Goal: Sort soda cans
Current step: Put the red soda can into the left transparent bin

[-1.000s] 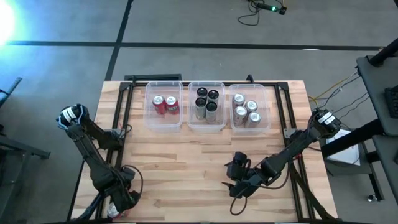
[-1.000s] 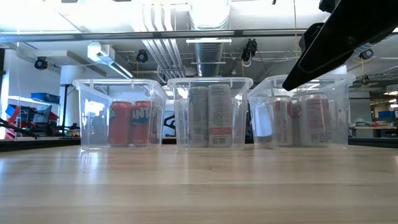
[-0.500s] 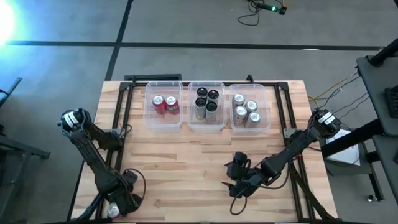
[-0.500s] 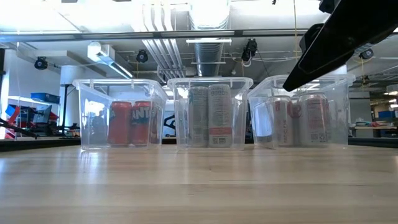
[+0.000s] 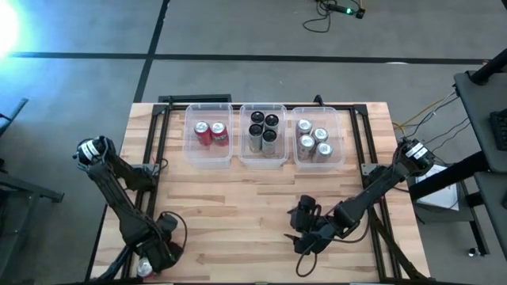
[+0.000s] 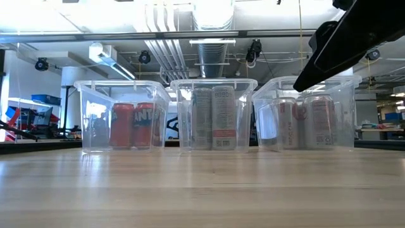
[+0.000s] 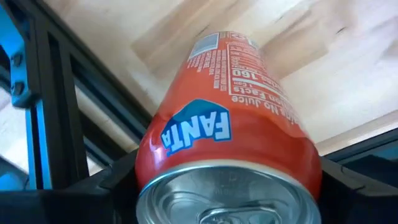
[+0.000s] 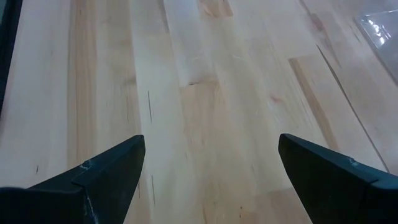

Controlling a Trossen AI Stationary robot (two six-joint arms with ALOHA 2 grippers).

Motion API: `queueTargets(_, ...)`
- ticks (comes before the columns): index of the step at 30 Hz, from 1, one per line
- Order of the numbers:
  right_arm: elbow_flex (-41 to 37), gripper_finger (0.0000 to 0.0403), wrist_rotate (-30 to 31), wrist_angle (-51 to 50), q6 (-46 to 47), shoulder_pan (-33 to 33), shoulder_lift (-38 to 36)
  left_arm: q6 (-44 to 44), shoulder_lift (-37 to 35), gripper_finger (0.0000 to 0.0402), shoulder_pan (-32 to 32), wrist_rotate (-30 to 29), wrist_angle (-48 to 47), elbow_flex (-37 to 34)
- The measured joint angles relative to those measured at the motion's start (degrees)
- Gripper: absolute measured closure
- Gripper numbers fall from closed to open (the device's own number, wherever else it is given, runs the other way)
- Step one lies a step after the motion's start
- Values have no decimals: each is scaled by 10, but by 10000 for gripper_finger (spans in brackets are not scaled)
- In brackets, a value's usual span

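My left gripper (image 5: 156,257) is at the table's near left corner, shut on an orange Fanta can (image 7: 236,124) whose silver top (image 5: 145,269) shows in the high view. My right gripper (image 5: 305,237) hovers open over bare wood (image 8: 211,93) right of the table's middle, holding nothing. Along the far edge stand three clear bins. The left bin (image 5: 209,158) holds two red cans (image 5: 210,132). Black-topped cans (image 5: 264,131) stand in the middle one, and several silver cans (image 5: 314,138) fill the right one. All these cans stand upright on the bin floors (image 6: 212,147). My left gripper pinches the Fanta can's side wall just below its top rim (image 7: 155,168), one finger (image 7: 102,186) on each side. The fingers come from above, and the can's top (image 7: 230,199) faces the wrist camera. Whether its bottom rests on the table is hidden by the can.
A black metal frame (image 5: 162,127) runs along the table's left and right sides and behind the bins. Open wood (image 5: 238,206) lies between the bins and the near edge. In the low view the right arm (image 6: 345,44) crosses in front of the right bin (image 6: 307,120).
The right gripper has stayed almost in place, staying open. The left gripper keeps the can at the near left corner, and the cans in the bins have not moved.
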Motion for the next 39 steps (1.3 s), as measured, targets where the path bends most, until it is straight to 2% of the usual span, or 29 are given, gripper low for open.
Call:
queueTargets(7,0,39,0,0,-1,4,0,22,-9,116,17,-69,-26,22)
queueTargets(10,0,39,0,0,-2,4,0,50,-9,116,39,-80,-51,37)
queueTargets(17,0,39,0,-1,5,7,0,143,-9,117,98,-72,-88,60)
queueTargets(24,0,39,0,-1,10,12,0,244,-9,117,172,-15,-93,60)
queueTargets(29,0,39,0,0,20,18,0,310,-9,117,226,-16,-109,57)
queueTargets(39,-2,39,5,0,45,47,0,335,-9,107,273,-27,-92,16)
